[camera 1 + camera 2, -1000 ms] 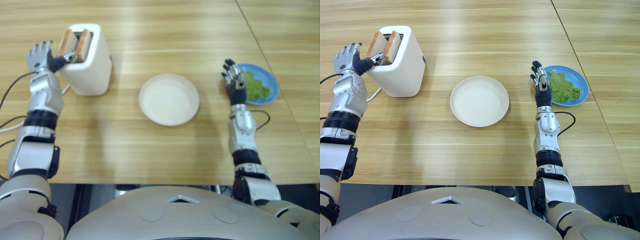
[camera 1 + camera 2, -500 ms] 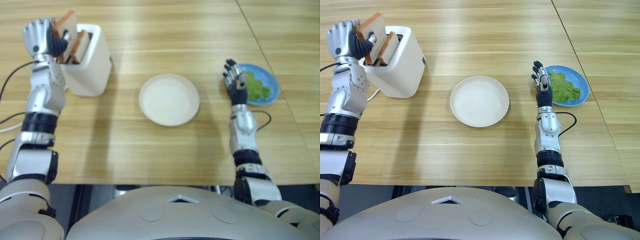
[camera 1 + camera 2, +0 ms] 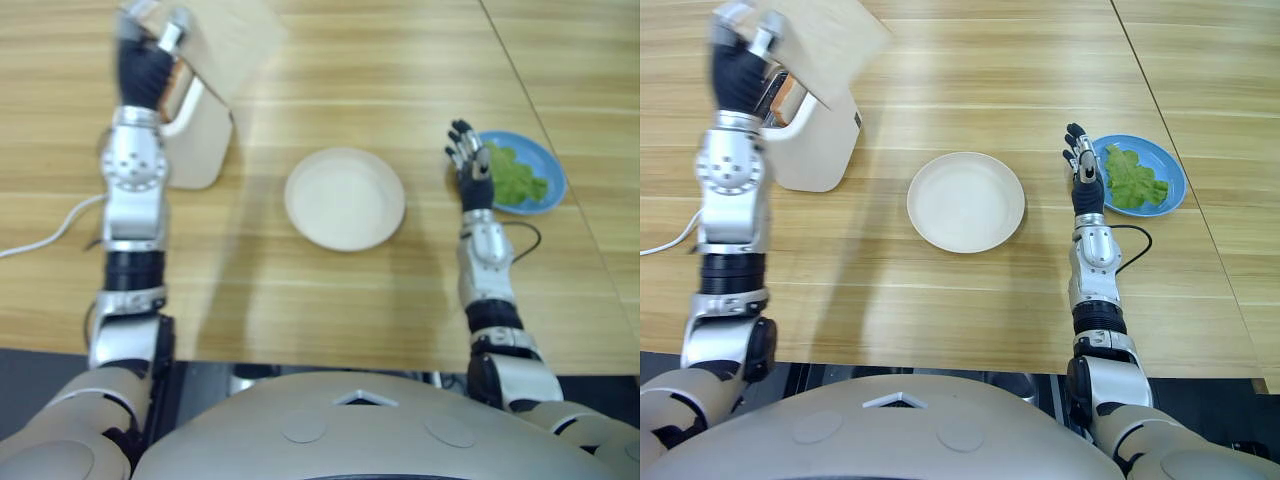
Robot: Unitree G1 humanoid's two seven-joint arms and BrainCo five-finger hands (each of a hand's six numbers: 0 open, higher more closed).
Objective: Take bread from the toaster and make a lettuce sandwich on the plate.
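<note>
Table point(image 3: 940, 290), bread slice point(image 3: 825, 40) seemingly clear above toaster point(image 3: 820, 150)

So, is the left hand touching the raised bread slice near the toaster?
Touching. The right eye view shows the left hand with its fingers closed on one edge of the bread slice, holding it up by the toaster.

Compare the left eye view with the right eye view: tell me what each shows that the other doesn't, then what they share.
Left eye view: a longer stretch of the white cable at the left edge. Right eye view: more bare wooden table beyond the round blue plate. Shared: the left robot hand raised, holding a bread slice over the white toaster; the round cream plate, bare; the right robot hand open beside the green lettuce on the blue plate.
</note>
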